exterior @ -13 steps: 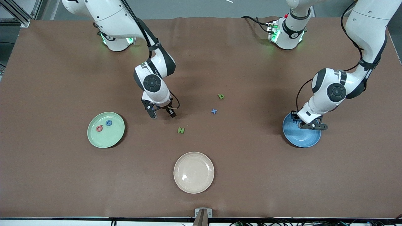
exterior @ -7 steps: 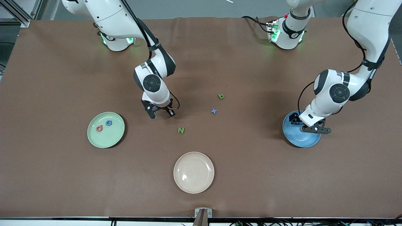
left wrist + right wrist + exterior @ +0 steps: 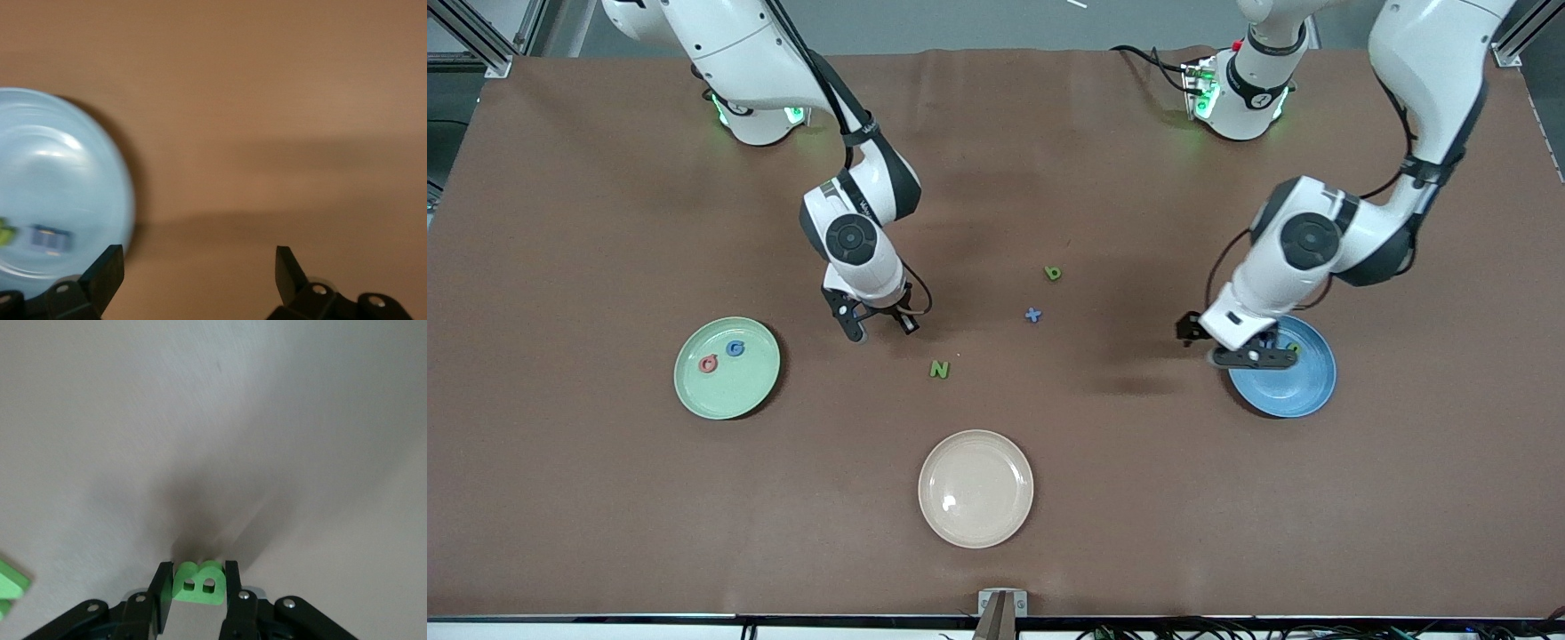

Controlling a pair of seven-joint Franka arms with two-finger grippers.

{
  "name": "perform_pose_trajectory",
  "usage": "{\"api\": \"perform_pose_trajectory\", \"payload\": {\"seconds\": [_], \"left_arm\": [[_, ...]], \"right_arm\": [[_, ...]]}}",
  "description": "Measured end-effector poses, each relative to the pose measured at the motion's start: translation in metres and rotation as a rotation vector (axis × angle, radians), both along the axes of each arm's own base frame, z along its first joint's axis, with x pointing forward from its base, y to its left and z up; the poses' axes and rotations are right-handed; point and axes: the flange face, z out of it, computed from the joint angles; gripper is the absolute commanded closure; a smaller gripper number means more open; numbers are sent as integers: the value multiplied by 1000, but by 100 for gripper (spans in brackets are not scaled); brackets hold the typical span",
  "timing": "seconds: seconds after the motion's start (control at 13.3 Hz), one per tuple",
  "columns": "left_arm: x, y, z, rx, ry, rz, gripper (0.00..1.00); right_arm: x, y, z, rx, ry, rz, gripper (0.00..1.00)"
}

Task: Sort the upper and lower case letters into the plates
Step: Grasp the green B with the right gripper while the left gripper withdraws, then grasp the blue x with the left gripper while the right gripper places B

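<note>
A green letter B is clamped between the fingers of the right gripper, which is held above bare table between the mint green plate and the green N. The B is shown only by the right wrist view, its long axis spanning the gap from finger to finger; in the front view it is hidden by the gripper.

The left gripper hangs spread wide and empty over the edge of the blue plate that faces the N. A blue piece and a green piece in that plate are seen blurred in the left wrist view.

A red letter and a blue letter lie in the mint plate. A small green b and a blue x lie farther from the camera than the N, and the cream plate lies nearer.
</note>
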Motion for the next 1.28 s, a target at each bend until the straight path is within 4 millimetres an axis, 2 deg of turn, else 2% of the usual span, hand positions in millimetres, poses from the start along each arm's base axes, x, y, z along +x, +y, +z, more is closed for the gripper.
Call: {"api": "perform_pose_trajectory", "payload": {"seconds": [0.15, 0.3, 0.45, 0.68, 0.83, 0.9, 1.06, 1.28], "left_arm": [[-18, -66, 7, -27, -8, 24, 0], [-36, -121, 4, -51, 8, 28, 0], [-46, -150, -2, -68, 27, 15, 0], [-52, -176, -19, -75, 48, 47, 0], [-54, -197, -34, -56, 40, 96, 0], [-55, -209, -42, -44, 35, 110, 0], [-59, -231, -56, -23, 20, 142, 0], [-64, -256, -72, -26, 24, 198, 0]], "right_arm": [[31, -31, 26, -9, 21, 103, 100], [63, -77, 53, 5, 32, 207, 100], [88, -133, 68, 23, 32, 295, 100], [108, -219, 64, 45, 37, 404, 99], [113, -260, 59, 56, 42, 448, 99], [112, -272, 55, 59, 43, 462, 99], [109, -280, 40, 57, 32, 485, 99], [104, -292, 7, 55, 44, 508, 98]]}}
